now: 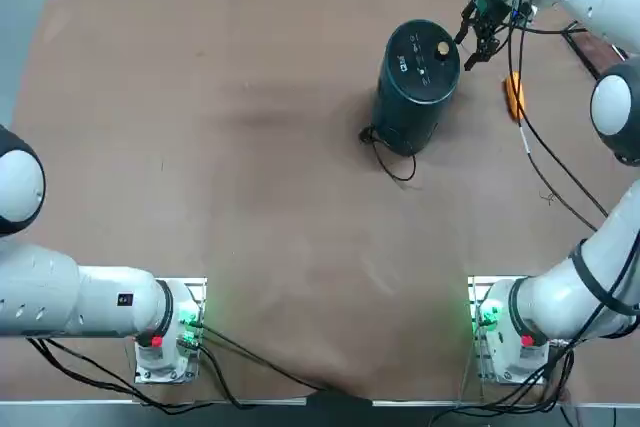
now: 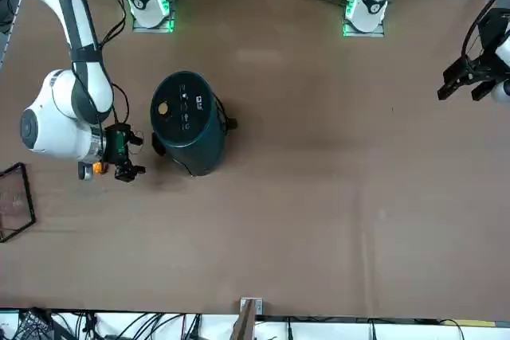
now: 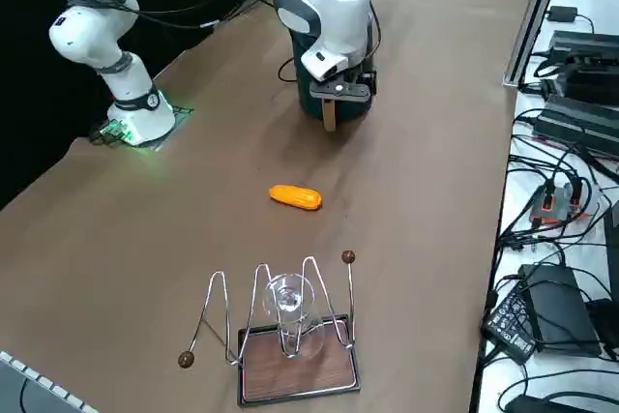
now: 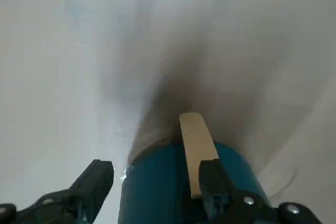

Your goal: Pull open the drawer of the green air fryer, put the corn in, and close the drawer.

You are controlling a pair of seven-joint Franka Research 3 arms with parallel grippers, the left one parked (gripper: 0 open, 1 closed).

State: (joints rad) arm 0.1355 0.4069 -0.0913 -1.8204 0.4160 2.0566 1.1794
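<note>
The green air fryer (image 1: 418, 82) (image 2: 188, 121) stands upright at the far right of the table, its drawer shut. A tan handle (image 4: 195, 145) (image 3: 330, 115) runs down the fryer's side that faces my right gripper. My right gripper (image 1: 470, 47) (image 2: 137, 155) (image 3: 348, 94) (image 4: 155, 181) hovers close beside the fryer's upper part, open, with nothing between its fingers. In the right wrist view one finger (image 4: 212, 179) overlaps the handle's end; I cannot tell if it touches. The corn (image 1: 513, 95) (image 3: 295, 197) (image 2: 99, 168) lies on the table just beyond the gripper, away from the fryer.
The fryer's black cord (image 1: 395, 159) loops on the table toward the robot. A wire rack with a glass on a wooden base (image 3: 290, 336) (image 2: 12, 201) stands near the table's right edge. Cables and electronics (image 3: 571, 65) lie beyond the far edge.
</note>
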